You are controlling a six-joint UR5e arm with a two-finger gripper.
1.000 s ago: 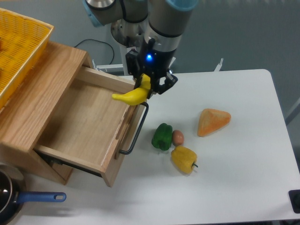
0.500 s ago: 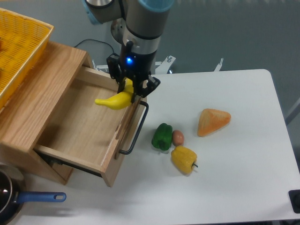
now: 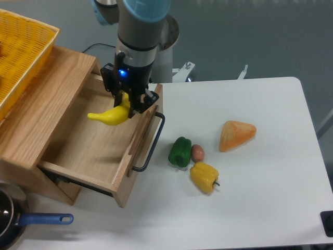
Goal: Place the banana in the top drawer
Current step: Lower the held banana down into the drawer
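The banana (image 3: pixel 108 116), smooth and bright yellow, hangs above the inside of the top drawer (image 3: pixel 89 139), its free end pointing left. My gripper (image 3: pixel 127 105) is shut on the banana's right end, just inside the drawer's front panel. The drawer is a light-oak box pulled wide open, with a black bar handle (image 3: pixel 151 146) on its front. Its bottom shows bare wood below the banana.
A yellow mesh basket (image 3: pixel 21 52) rests on the cabinet top at the far left. On the white table lie a green pepper (image 3: pixel 180 151), a small brown egg-like item (image 3: pixel 197 152), a yellow pepper (image 3: pixel 204 176) and an orange wedge (image 3: pixel 237 135). A blue-handled pan (image 3: pixel 21 221) is at bottom left.
My gripper has carried the banana leftward from above the drawer's front edge to over the drawer's interior.
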